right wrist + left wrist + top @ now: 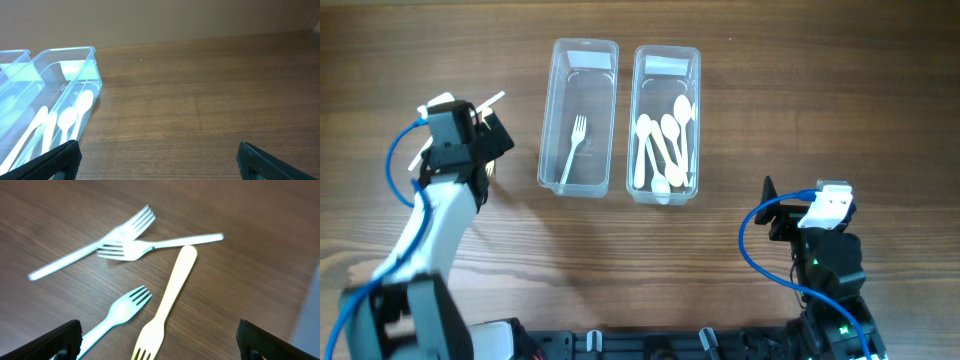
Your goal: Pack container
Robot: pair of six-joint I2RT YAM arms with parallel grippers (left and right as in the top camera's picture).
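Currently, the left arm [440,215] is positioned over the left side of the counter [770,100], above a loose group of forks [495,99]. Its jaws are spread wide and grip nothing; in the left wrist view the two fingertips [55,342] appear only at the lower corners.

Four forks lie on the counter in that view:
- A cream fork [167,300] lies on a diagonal, tines at the bottom edge of the view, between the fingertips.
- A white fork [117,312] lies just left of the cream fork, tines toward the top of the view.
- A long pale fork [75,255] and a second pale fork [180,241] cross near their heads, beyond the other two. The handle end of the cream fork reaches close to the second one.

Two clear containers stand side by side at the far centre of the counter:
- The left container [595,150] holds one fork [573,150], lying along its length.
- The right container [665,75] holds several white spoons [665,150], bunched toward its near end.

The right arm [830,260] sits at the near right, well apart from both containers. Its jaws are also spread wide and empty. The right wrist view shows bare counter ahead, with the spoon container [75,75] and its spoons [67,117] at the left edge.
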